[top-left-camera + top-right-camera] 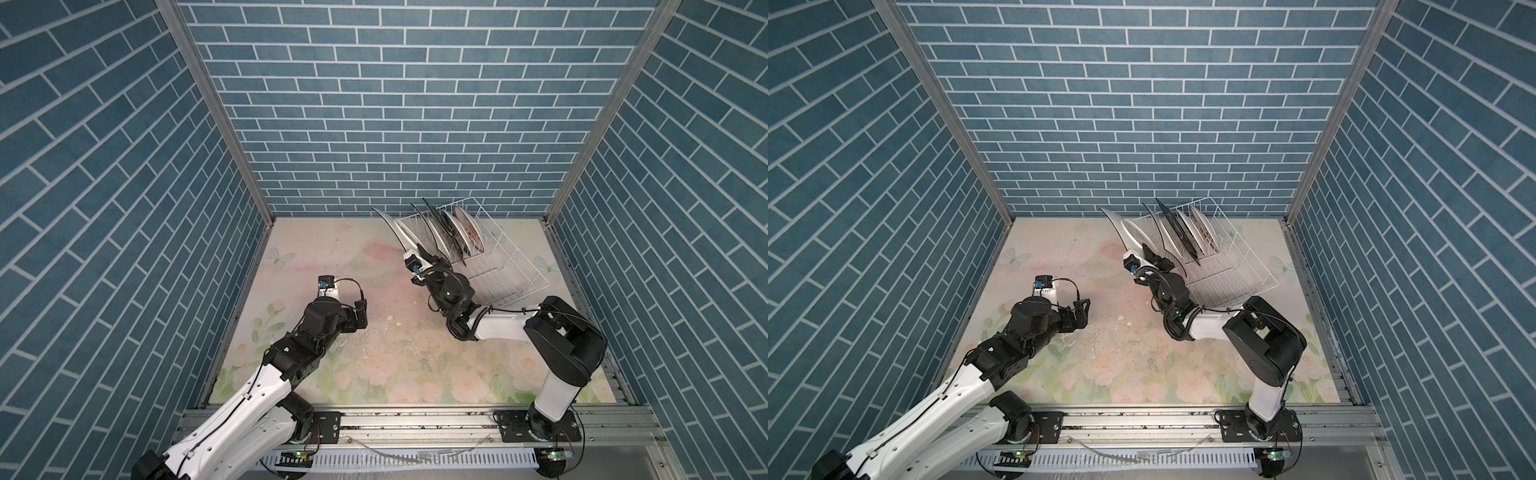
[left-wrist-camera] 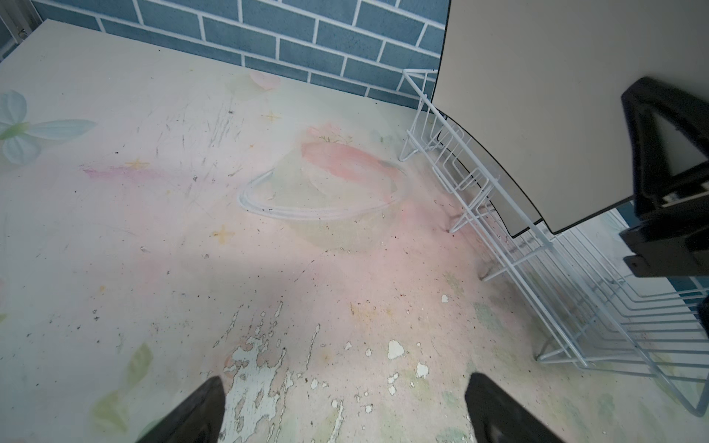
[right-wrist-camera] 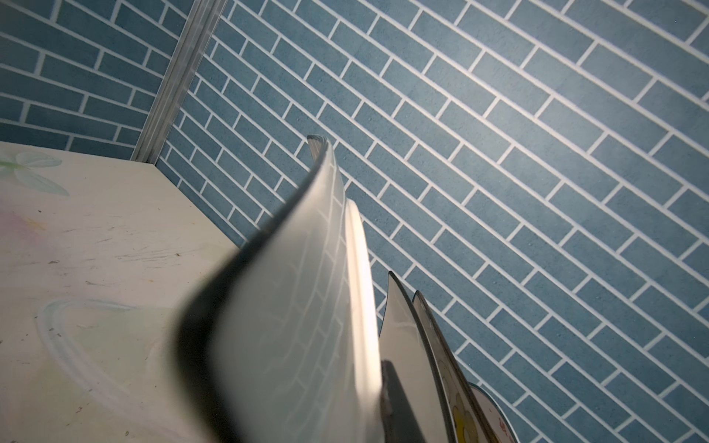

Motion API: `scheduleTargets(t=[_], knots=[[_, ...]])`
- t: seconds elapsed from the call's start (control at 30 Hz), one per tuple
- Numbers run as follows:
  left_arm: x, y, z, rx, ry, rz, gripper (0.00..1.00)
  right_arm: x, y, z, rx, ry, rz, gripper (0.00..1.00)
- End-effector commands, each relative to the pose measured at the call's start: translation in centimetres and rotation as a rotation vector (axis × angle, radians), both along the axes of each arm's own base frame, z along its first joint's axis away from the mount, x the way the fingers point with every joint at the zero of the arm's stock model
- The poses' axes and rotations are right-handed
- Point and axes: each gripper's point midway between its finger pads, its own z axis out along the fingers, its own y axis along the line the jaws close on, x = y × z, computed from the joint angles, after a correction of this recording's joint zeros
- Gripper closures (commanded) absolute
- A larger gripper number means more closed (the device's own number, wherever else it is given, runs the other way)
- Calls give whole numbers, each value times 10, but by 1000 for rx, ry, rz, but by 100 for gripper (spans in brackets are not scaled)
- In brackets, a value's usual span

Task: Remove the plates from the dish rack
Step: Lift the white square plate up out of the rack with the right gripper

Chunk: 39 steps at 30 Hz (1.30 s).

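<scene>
The white wire dish rack [image 1: 498, 266] [image 1: 1237, 270] stands at the back right of the table. Several plates [image 1: 457, 237] stand on edge in it. My right gripper [image 1: 424, 251] [image 1: 1148, 251] [image 3: 378, 399] is shut on the leftmost plate [image 1: 395, 232] [image 1: 1125, 237] [image 3: 299, 307], white with a black rim. That plate leans left over the rack's left end [image 2: 537, 115]. One finger [image 3: 395, 395] shows against it; the other is hidden. My left gripper [image 1: 360, 311] [image 1: 1081, 311] [image 2: 347, 377] hovers open and empty over the table, left of the rack [image 2: 537, 276].
The floral table cover [image 1: 374, 357] has peeled patches [image 2: 249, 360] under my left gripper. A faint pale ring [image 2: 322, 199] marks the cover left of the rack. Blue brick walls [image 1: 395, 124] close the back and both sides. A metal rail [image 1: 415, 424] runs along the front.
</scene>
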Motion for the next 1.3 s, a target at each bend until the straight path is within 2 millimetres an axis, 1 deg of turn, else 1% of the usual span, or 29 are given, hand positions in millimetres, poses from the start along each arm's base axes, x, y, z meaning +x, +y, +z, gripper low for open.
scheduleTargets(t=[0.0, 0.2, 0.43, 0.6, 0.63, 0.77, 0.87, 0.97, 1.03, 1.13, 1.2, 1.27], knots=[[0, 2, 10, -10, -1, 6, 0, -38, -12, 132, 265, -284, 66, 100], [-7, 8, 17, -15, -10, 21, 0, -53, -22, 152, 290, -307, 84, 100], [-14, 16, 28, -22, -25, 35, 1, -73, -27, 170, 305, -318, 128, 100], [-17, 13, 32, -60, -28, 29, 0, -88, -36, 188, 383, -290, 187, 100], [-20, 15, 40, -84, -53, 28, 0, -90, -39, 191, 405, -278, 199, 100], [-24, 12, 48, -137, -73, 17, 0, -99, -45, 202, 518, -203, 275, 100], [-26, 10, 56, -208, -106, 16, 0, -106, -53, 210, 633, -161, 335, 100], [-30, 6, 67, -302, -141, 3, 0, -108, -66, 217, 793, -121, 375, 100], [-34, 4, 79, -343, -159, -13, 0, -110, -71, 219, 886, -87, 417, 100], [-39, 5, 97, -389, -195, -27, 0, -107, -76, 218, 1037, -22, 466, 100], [-42, 5, 108, -430, -229, -32, 0, -101, -74, 216, 1105, 29, 484, 100], [-42, 5, 116, -468, -255, -35, 0, -97, -69, 214, 1136, 60, 497, 100]])
